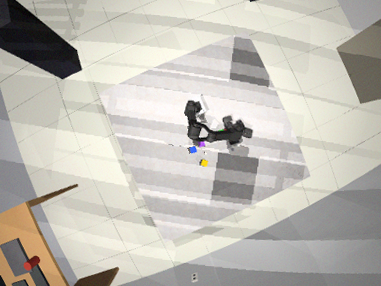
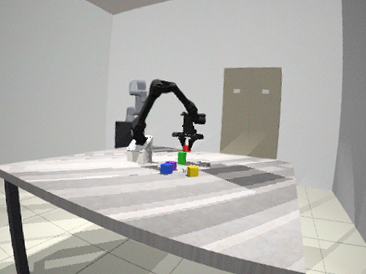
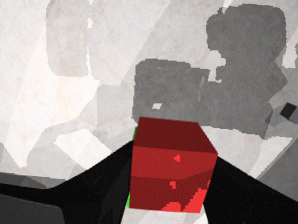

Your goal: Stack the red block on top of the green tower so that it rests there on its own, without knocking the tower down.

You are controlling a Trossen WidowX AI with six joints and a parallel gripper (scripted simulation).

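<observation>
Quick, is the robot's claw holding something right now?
Gripper: shut on the red block.
</observation>
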